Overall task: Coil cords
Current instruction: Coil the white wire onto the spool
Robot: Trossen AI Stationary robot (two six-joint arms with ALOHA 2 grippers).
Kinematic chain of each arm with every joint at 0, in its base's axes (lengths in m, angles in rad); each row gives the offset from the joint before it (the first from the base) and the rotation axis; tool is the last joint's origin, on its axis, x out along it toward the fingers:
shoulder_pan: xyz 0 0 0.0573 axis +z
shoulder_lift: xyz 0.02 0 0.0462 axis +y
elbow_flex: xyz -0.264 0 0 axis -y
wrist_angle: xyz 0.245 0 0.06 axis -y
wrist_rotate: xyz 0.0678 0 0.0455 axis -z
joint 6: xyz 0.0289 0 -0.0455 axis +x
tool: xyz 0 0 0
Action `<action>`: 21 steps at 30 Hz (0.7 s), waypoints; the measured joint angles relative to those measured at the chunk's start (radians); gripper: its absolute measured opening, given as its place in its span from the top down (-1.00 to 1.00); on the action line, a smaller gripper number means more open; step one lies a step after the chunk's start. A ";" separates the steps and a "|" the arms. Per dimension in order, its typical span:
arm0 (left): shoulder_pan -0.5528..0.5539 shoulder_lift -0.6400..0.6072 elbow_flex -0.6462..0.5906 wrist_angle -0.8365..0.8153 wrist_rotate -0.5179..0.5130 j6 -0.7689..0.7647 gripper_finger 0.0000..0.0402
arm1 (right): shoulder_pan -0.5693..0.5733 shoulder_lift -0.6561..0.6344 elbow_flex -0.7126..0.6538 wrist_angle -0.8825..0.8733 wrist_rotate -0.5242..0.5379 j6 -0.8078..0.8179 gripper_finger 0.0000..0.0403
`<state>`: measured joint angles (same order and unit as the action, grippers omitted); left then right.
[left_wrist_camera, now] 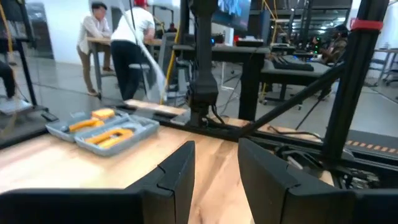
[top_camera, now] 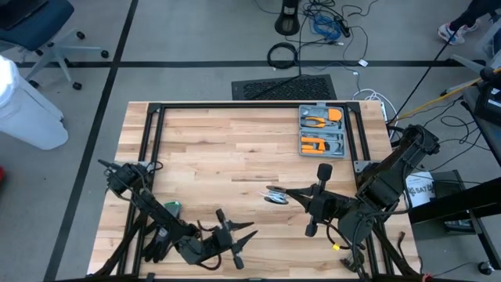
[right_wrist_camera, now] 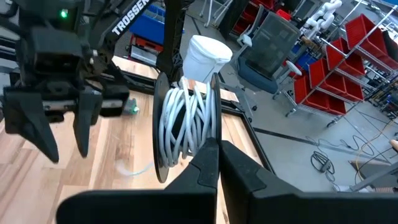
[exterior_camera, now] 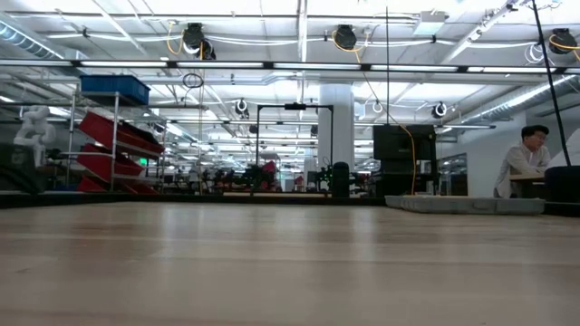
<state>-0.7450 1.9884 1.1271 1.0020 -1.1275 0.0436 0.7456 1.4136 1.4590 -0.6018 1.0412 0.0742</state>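
Right wrist view: shut right tool [right_wrist_camera: 217, 163] pinches coiled white cords [right_wrist_camera: 186, 124].

One coiled cord [top_camera: 277, 196], two claws, one tool case [top_camera: 322, 131].

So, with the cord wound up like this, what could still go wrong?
1. The right gripper has its jaws shut on only one edge of the cord coil, so the white loops might slip out and unwind.
2. The left gripper is close to the coil with its jaws open, so a careless move could knock the coil or make the arms collide.
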 joint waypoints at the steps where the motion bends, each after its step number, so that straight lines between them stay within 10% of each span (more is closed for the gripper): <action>1: -0.004 0.000 0.008 0.011 -0.010 0.028 0.36 | 0.000 0.000 0.000 0.000 0.000 0.000 1.00; 21: 0.039 -0.001 0.133 -0.110 -0.088 0.252 0.36 | 0.000 0.000 0.000 0.020 -0.003 -0.012 1.00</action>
<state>-0.7063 1.9871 1.2606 0.8918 -1.2152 0.2954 0.7456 1.4136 1.4590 -0.5816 1.0382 0.0621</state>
